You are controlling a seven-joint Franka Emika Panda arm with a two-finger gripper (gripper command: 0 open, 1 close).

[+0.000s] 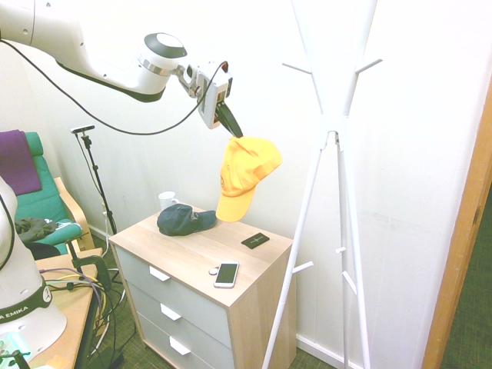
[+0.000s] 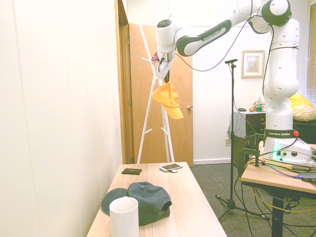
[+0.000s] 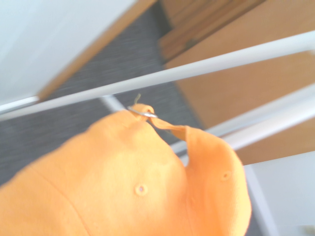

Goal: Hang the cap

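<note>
I had the gripper [image 1: 235, 135] closed on the yellow cap [image 1: 244, 171], which hung brim down in the air above the dresser [image 1: 201, 265], beside the white coat stand [image 1: 336, 132]. Its pegs and splayed legs stuck out on the cap's side (tight spot). Dresser top held the navy cap [image 1: 184, 220], white mug [image 2: 124, 217], phone [image 1: 226, 274] and a small dark flat item [image 1: 255, 241].
</note>
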